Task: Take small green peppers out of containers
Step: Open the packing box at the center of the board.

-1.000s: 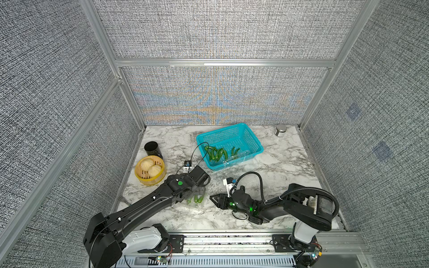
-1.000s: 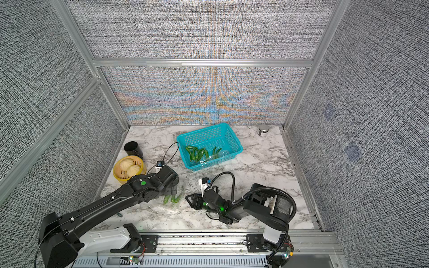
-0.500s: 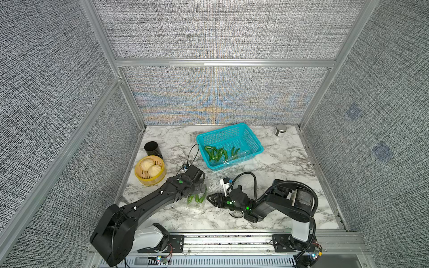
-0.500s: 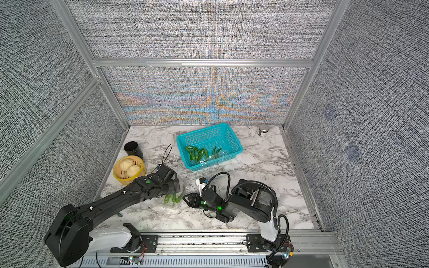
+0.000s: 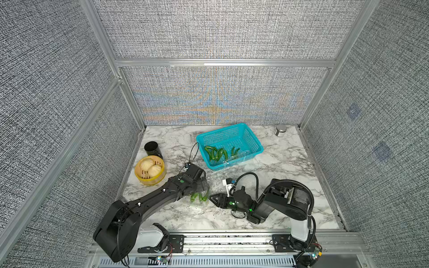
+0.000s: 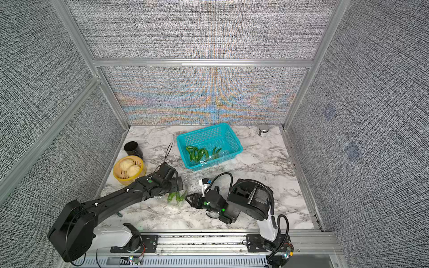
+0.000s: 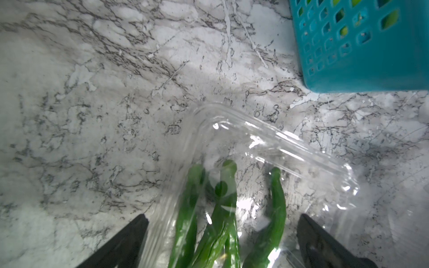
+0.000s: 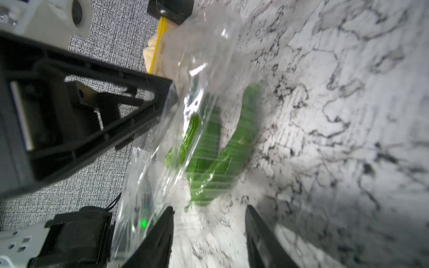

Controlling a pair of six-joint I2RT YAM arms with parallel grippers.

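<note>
Several small green peppers (image 7: 222, 208) lie in a clear clamshell container (image 7: 255, 139) on the marble near the front middle; they also show in both top views (image 5: 199, 197) (image 6: 176, 197). My left gripper (image 7: 222, 217) is open and straddles this container, one finger on each side. My right gripper (image 8: 210, 208) points at the container (image 8: 197, 69) from the right, its jaws apart, with bare marble between them and clear plastic beside one finger. More peppers (image 5: 217, 153) lie in the teal basket (image 5: 249, 137) next to a second clear container (image 5: 242, 154).
A yellow steamer with buns (image 5: 149, 170) and a black cup (image 5: 153, 148) stand at the left edge. A metal can (image 5: 280, 130) sits in the back right corner. Grey panel walls close in the table on three sides, and a rail runs along the front.
The right arm's elbow has folded in toward the middle while its gripper stayed beside the container. The left gripper has shifted slightly over the container.
</note>
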